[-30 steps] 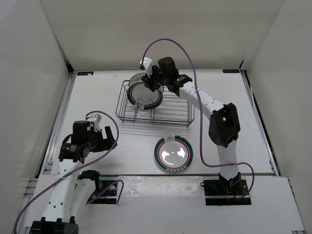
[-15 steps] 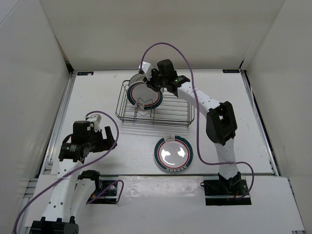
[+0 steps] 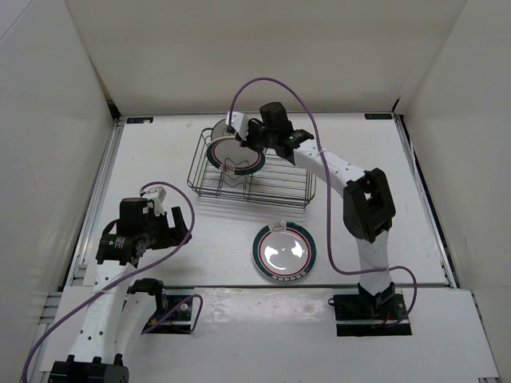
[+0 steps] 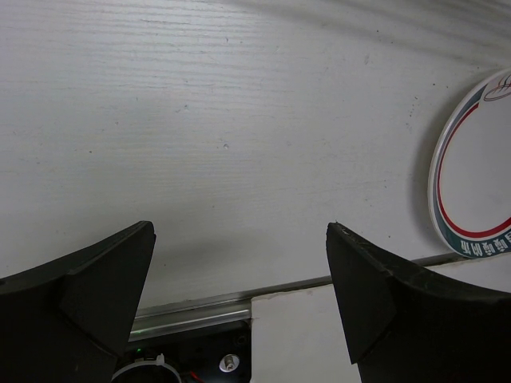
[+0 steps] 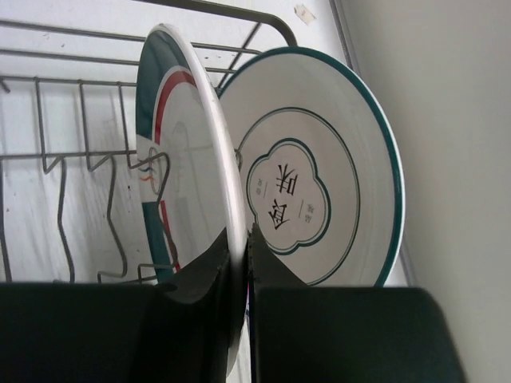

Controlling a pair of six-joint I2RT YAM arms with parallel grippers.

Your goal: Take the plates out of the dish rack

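Pulled more upright than a second ago, the front plate (image 5: pixel 164 128) stands in the dish rack's (image 3: pixel 271 179) far-left corner. The right end effector (image 5: pixel 242 239) is clamped on its rim, with a second plate (image 5: pixel 319 183) just behind. Its plane rises straight toward that wrist. The left end effector (image 4: pixel 239 271), wide open and empty, sits well apart.

Front plate (image 5: pixel 174 132): white, dark teal rim, red ring. Rear plate (image 5: pixel 319 183): white, thin teal rings, teal cloud outline, dark characters. Flat plate (image 3: pixel 284 252): same teal-red-white. Dish rack (image 3: pixel 275 187) grey wire; table (image 3: pixel 160 159) white.
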